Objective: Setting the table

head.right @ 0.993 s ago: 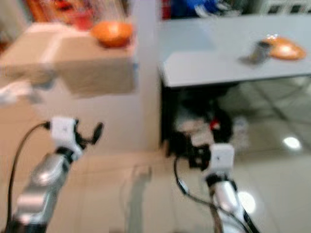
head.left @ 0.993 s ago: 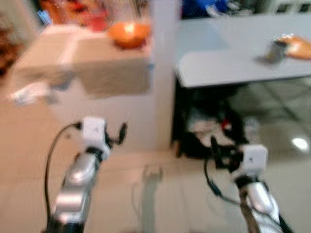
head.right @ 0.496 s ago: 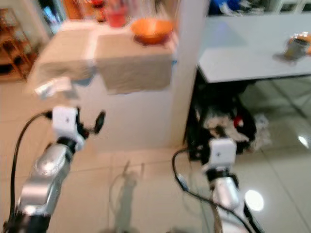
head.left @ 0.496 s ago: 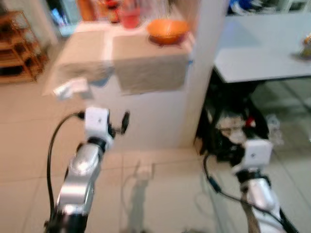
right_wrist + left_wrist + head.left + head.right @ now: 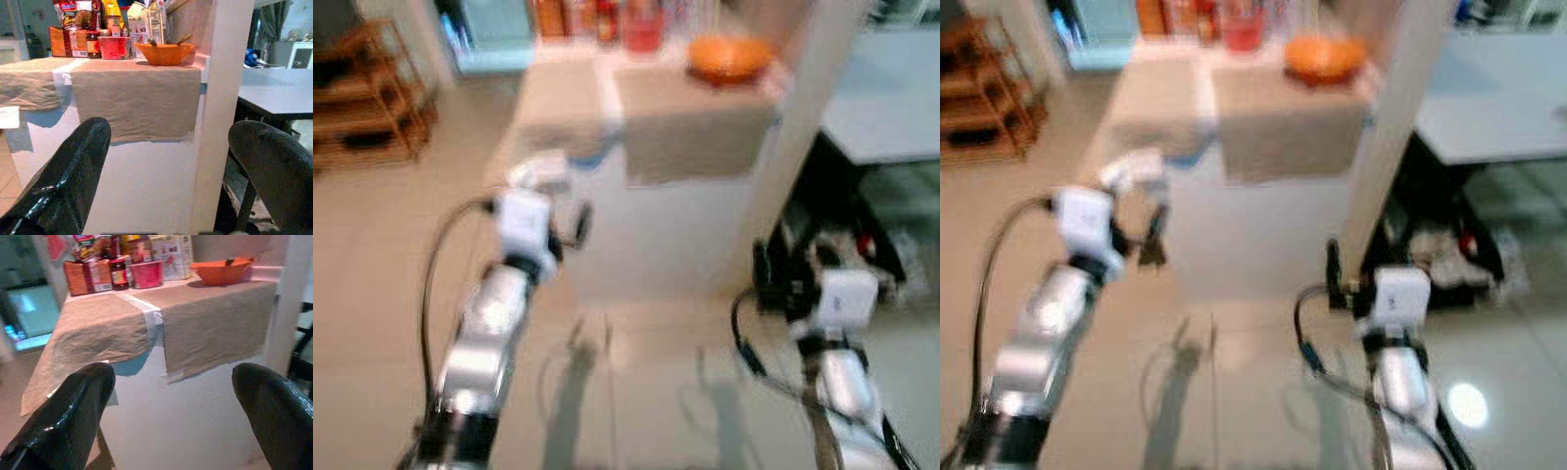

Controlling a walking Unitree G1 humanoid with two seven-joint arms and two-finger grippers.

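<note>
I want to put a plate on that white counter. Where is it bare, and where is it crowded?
Bare room: the two beige cloths in front of the orange bowl, with a white strip of counter between them. Crowded: the back edge, where the red cup, jars and cartons stand beside the bowl. Both grippers, left and right, are open.

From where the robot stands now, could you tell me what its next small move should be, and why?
Probably a step forward toward the counter. Both grippers, left and right, hang open and hold nothing, short of the counter's front. The orange bowl sits far back on the placemat, beside the red cup, so a reach from here would likely fall short.
</note>
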